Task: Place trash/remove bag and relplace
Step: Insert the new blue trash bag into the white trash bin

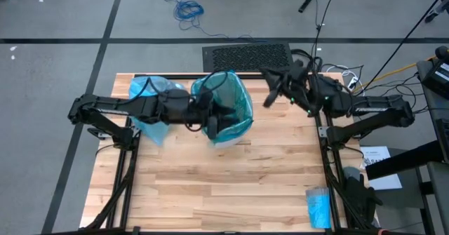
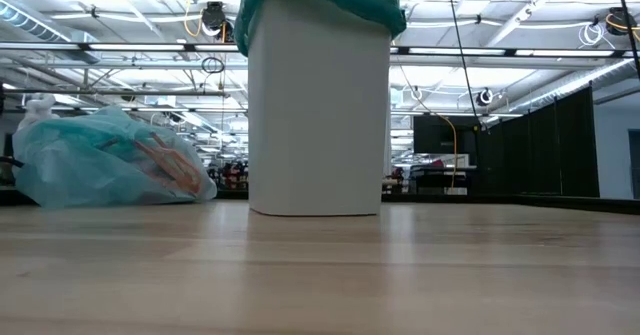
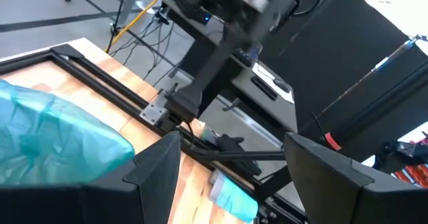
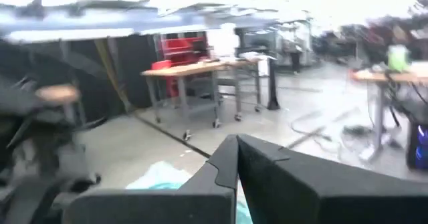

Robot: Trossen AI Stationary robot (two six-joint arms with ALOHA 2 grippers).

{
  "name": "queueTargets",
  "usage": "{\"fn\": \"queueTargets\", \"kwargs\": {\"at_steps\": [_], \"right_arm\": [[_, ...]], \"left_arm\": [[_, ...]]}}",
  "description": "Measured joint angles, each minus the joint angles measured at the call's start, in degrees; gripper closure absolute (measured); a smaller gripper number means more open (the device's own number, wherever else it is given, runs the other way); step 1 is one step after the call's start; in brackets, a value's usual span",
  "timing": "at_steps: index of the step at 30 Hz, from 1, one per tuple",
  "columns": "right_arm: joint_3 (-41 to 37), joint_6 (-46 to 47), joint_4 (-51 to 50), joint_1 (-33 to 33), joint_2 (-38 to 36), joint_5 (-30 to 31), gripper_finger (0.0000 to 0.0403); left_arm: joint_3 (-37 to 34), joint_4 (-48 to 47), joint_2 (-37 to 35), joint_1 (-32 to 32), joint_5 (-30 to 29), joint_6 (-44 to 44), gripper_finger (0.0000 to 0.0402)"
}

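Note:
A white bin (image 2: 318,105) stands near the table's far middle, with a darker teal-green bag (image 1: 228,95) pulled over its rim. To its left the light-blue bag (image 2: 105,160) lies bunched on the table, and reddish and brown trash (image 2: 165,170) shows through its wall. My left gripper (image 3: 231,184) hovers at the bin's top on its near-left side (image 1: 214,126), open, with nothing between its fingers. My right gripper (image 4: 237,164) is shut and raised to the right of the bin (image 1: 269,98), holding nothing.
A small bright-blue roll (image 1: 318,207) lies at the table's near right corner. A dark mat (image 1: 247,55) sits beyond the far edge, with cables on the floor behind it. The table's wooden near half (image 1: 224,186) stretches in front of the bin.

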Motion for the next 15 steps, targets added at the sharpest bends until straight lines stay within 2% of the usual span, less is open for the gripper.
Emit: {"fn": "queueTargets", "kwargs": {"at_steps": [2, 4, 7, 15], "right_arm": [[0.00, 4.37, -0.15, -1.56, -0.27, -0.78, 0.0403], [0.00, 5.01, 0.32, -2.35, -0.62, -7.07, 0.0403], [0.00, 0.41, 0.47, -2.50, -0.54, -16.60, 0.0403], [0.00, 5.05, 1.96, -2.54, -0.39, -17.40, 0.0403]], "left_arm": [[0.00, -0.06, 0.00, 0.49, 0.00, -0.02, 0.0141], [0.00, -0.06, 0.00, 0.50, 0.02, -0.02, 0.0141], [0.00, -0.18, 0.00, 0.50, 0.02, -0.02, 0.0141], [0.00, -0.26, 0.00, 0.52, 0.02, -0.02, 0.0141]]}}
